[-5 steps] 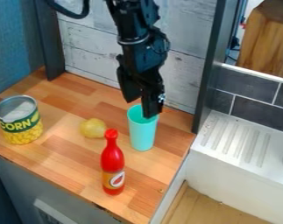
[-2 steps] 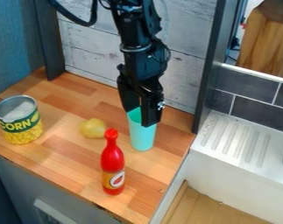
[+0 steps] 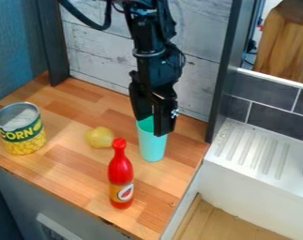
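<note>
One cup (image 3: pixel 153 150) at the claw (image 3: pixel 151 127)

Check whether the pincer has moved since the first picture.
Yes. Against the dark upright post, the pincer now sits lower in the view and slightly further right; it overlaps more of the teal cup, which hasn't shifted.

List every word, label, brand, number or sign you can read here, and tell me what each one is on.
"CORN": on the label of the can.
Red bottle: a drop-shaped emblem on its label; no words legible.
Gripper: small white marks, too small to read.
</note>
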You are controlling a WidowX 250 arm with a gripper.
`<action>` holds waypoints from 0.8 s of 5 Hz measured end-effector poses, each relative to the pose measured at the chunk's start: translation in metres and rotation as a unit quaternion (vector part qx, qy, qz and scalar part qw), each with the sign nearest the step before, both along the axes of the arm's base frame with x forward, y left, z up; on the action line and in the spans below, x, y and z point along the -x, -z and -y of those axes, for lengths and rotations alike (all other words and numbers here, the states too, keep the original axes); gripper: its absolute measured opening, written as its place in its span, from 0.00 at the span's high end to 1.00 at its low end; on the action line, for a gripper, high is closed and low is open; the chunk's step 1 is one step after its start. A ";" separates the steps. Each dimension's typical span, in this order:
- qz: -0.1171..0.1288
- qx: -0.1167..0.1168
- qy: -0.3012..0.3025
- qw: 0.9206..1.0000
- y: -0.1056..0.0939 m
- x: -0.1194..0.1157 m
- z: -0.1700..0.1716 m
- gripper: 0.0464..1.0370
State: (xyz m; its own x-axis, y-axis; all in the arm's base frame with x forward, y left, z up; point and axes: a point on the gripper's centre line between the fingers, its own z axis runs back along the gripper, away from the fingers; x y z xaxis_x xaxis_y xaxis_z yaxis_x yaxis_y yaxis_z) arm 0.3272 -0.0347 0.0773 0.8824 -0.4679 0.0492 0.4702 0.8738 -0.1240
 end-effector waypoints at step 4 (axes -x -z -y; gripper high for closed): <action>-0.027 -0.030 0.027 0.999 0.021 -0.013 0.022 0.04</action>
